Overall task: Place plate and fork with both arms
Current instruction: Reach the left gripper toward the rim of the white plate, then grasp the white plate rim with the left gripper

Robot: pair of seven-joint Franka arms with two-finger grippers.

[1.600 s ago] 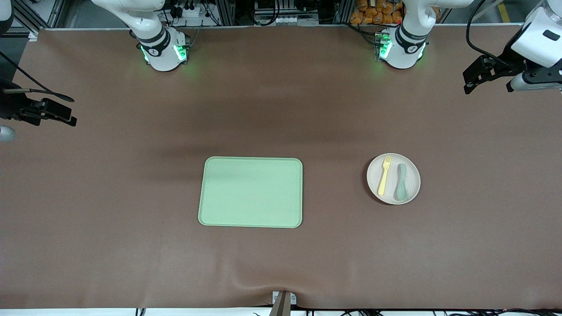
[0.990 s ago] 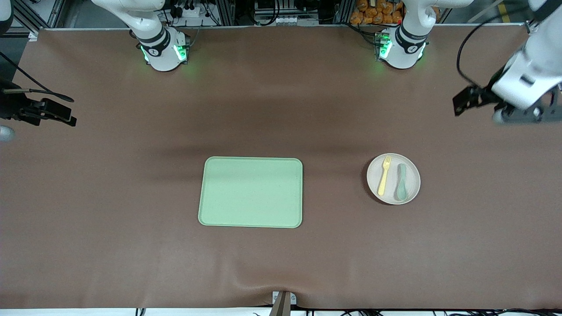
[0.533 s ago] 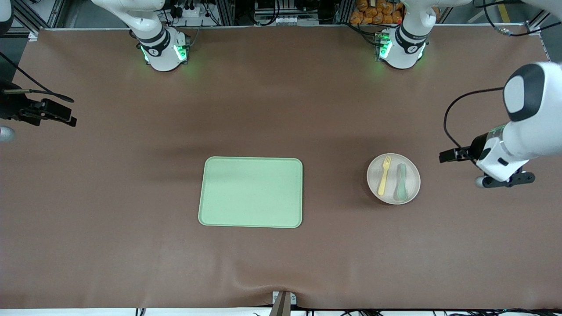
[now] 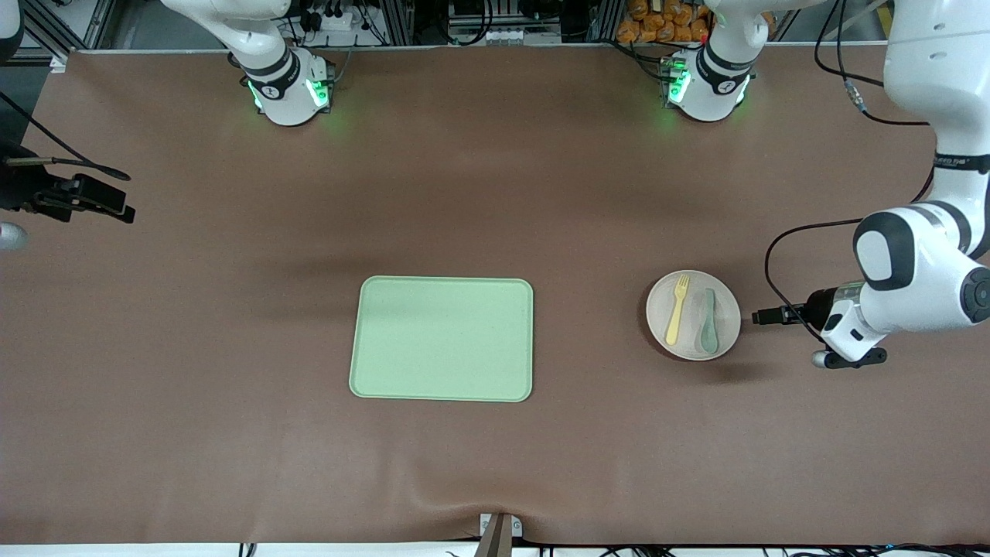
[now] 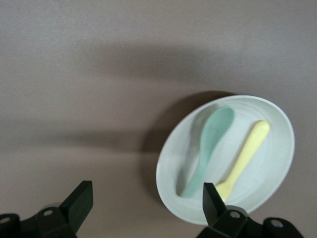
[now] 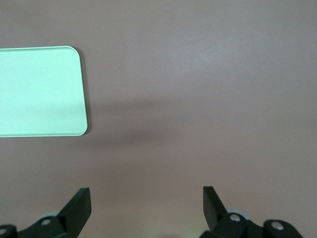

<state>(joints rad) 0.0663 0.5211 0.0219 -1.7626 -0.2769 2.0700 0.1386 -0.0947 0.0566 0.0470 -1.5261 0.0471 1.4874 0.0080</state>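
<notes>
The small pale plate lies on the table toward the left arm's end. On it lie the yellow fork and a grey-green spoon, side by side. My left gripper is open and empty, low beside the plate at the left arm's end, with its fingers pointing at the rim. In the left wrist view the plate, the fork and the spoon lie just ahead of the open left gripper. My right gripper waits open at the right arm's end of the table and also shows in the right wrist view.
A rectangular light green tray lies flat at the middle of the table, with nothing on it. Its corner shows in the right wrist view. A brown mat covers the table.
My left arm has swung down from high over the table's end to low beside the plate. The right arm, plate, fork and tray have not moved.
</notes>
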